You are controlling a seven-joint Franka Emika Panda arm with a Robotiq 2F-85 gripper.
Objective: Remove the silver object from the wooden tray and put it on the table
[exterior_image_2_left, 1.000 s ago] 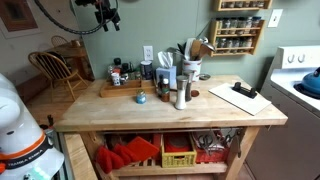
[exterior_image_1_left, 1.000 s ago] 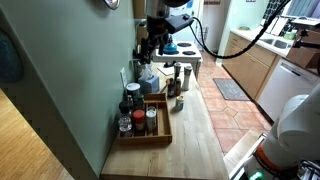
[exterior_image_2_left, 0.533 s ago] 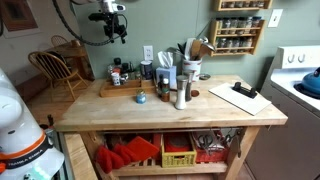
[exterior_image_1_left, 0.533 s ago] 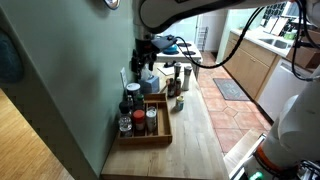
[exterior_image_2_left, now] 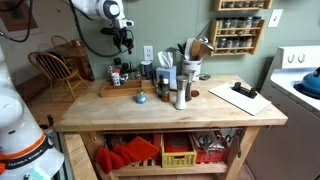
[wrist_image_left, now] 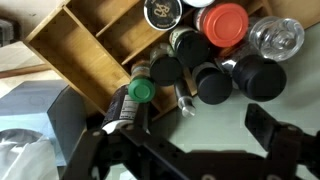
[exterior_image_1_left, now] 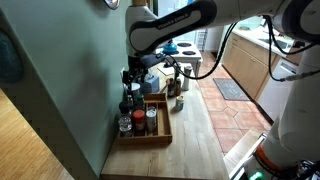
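The wooden tray (exterior_image_1_left: 160,128) lies on the table (exterior_image_1_left: 195,140) against the green wall, and it also shows in an exterior view (exterior_image_2_left: 128,91). It holds several jars and bottles. In the wrist view the tray (wrist_image_left: 85,40) has dividers. In it stand black-lidded jars, a red-lidded jar (wrist_image_left: 228,22) and a green-capped bottle (wrist_image_left: 140,92). A slim silver-tipped object (wrist_image_left: 185,102) stands among the black lids. My gripper (wrist_image_left: 190,140) is open and empty, directly above this cluster. It hangs over the tray's far end in both exterior views (exterior_image_1_left: 130,78) (exterior_image_2_left: 125,45).
A utensil holder and tall bottles (exterior_image_2_left: 180,75) stand mid-table, with a small blue object (exterior_image_2_left: 140,97) near them. A white board with a dark item (exterior_image_2_left: 240,97) lies at the table's other end. A spice rack (exterior_image_2_left: 240,25) hangs on the wall. The wall is close beside the tray.
The arm has swung down and toward the wall, bringing the gripper from high above the table to just over the jars at the tray's far end.
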